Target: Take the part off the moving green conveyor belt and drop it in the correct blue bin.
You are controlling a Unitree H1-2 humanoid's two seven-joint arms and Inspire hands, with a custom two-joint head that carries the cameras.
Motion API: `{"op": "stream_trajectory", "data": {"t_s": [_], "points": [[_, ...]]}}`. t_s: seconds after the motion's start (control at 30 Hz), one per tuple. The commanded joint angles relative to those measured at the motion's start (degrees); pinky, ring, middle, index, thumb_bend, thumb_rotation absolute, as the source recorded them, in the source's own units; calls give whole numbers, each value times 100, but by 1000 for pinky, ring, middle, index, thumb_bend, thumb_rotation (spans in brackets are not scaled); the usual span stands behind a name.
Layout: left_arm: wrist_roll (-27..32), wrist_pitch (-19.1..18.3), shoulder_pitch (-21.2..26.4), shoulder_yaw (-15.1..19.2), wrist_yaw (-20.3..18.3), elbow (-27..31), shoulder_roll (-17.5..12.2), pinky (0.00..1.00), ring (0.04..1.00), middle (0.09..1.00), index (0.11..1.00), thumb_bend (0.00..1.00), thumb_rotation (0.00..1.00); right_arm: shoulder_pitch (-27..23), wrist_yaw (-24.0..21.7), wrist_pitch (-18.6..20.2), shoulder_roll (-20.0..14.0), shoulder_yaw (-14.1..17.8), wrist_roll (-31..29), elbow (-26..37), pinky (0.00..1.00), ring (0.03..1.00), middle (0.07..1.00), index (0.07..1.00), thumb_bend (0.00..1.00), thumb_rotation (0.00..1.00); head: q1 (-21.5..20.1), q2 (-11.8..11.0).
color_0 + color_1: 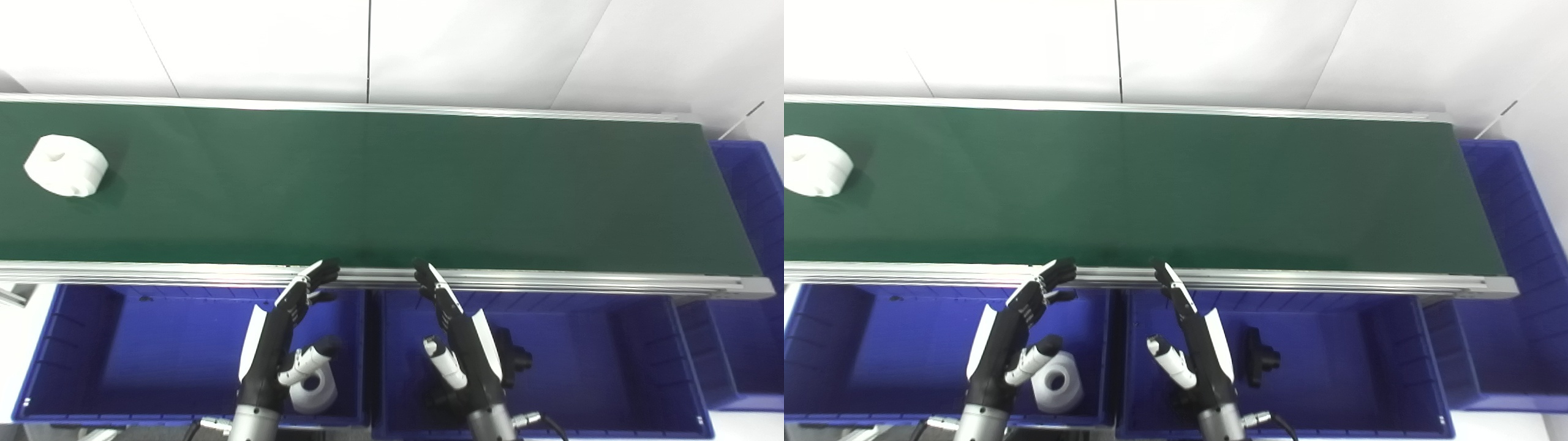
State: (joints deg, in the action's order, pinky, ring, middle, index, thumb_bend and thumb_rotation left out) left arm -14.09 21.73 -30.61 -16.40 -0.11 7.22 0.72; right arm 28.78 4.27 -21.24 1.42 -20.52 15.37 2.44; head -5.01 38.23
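Looking down, we see a dark green conveyor belt [392, 184] spanning the frame from left to right, edged by aluminium rails [490, 280] and backed by a white panelled wall [367, 43] along the top. A white round part [66, 165] sits on the belt at the far left, well apart from both hands. Below the near rail we note two blue bins: the lower-left bin [122, 343] holds a white ring-shaped piece [1057, 381], the lower-centre bin [582, 355] a black piece [1259, 357]. A third blue bin [756, 202] stands at the right edge. Our left hand [278, 334] and right hand [459, 334] hover over the bins, fingers extended and spread, fingertips near the rail, holding nothing.
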Motion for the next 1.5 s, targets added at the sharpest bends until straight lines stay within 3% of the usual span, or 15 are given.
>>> {"op": "stream_trajectory", "data": {"t_s": [0.0,0.83,1.03,1.07,1.2,1.47], "points": [[35,226,17,3,64,85,21,714,809,822,804,885,830,-11,-17,-288,35,-27,-15,93,934,944,941,926,884,1000,2,-1],[106,132,-13,-92,-1,94,31,745,821,823,808,875,828,-3,-41,-305,-34,-16,-8,45,943,954,948,929,889,1000,135,-84],[24,265,55,-129,38,-151,51,716,804,816,803,857,818,-72,-13,-439,-80,61,-53,-157,940,947,951,935,901,1000,399,-440],[9,302,87,-136,49,-241,59,714,802,816,802,858,818,-105,-12,-483,-96,87,-101,-233,941,946,951,936,908,1000,520,-609],[40,454,195,-159,93,-563,107,692,784,800,784,864,799,-209,-1,-562,-174,122,-236,-458,948,948,952,934,925,1000,693,-876],[119,516,370,-275,267,-917,83,668,775,791,764,865,774,-369,76,-564,-300,101,-420,-672,964,960,954,935,913,1000,922,-1083]]}}
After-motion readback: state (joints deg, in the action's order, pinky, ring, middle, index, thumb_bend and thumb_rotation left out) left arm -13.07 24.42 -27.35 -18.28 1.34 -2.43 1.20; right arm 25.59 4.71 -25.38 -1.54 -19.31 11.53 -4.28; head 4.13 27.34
